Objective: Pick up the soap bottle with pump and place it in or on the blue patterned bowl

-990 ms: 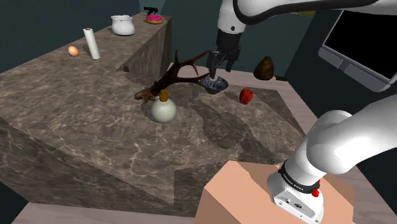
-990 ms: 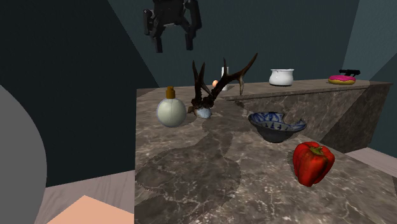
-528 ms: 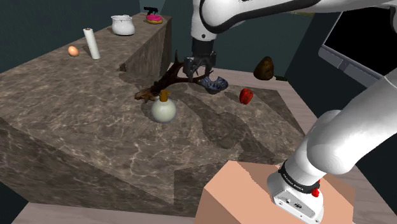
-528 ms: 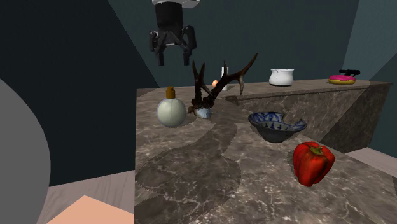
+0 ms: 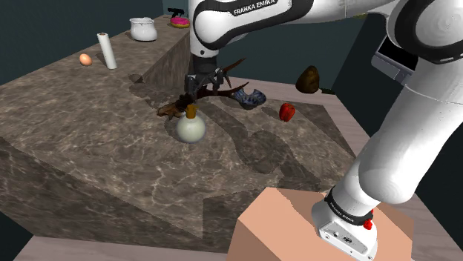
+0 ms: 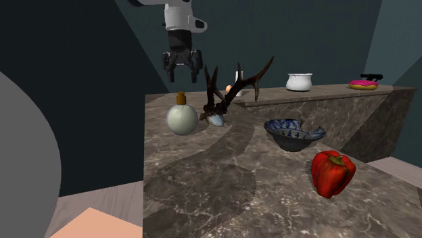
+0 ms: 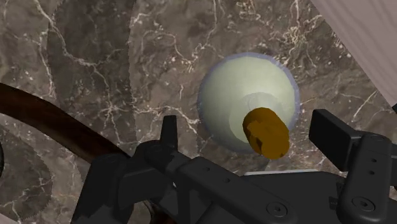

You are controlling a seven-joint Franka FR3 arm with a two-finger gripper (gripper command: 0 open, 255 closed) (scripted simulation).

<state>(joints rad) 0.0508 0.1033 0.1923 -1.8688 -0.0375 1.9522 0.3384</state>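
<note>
shoulder cam high behind stand, 2nd ext low, both share counter, wrist downward.

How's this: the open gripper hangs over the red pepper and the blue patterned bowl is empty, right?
Not quite. In the second exterior view the open gripper hangs over the round pale bottle, not the red pepper. The blue patterned bowl is empty.

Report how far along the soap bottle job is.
Done: the gripper is lined up above the round pale bottle. In hand: its open fingers hover over the brown cap without touching it, so nothing is gripped. Left: close on the bottle, lift it off the marble counter and set it in the blue patterned bowl beside the red pepper.
</note>
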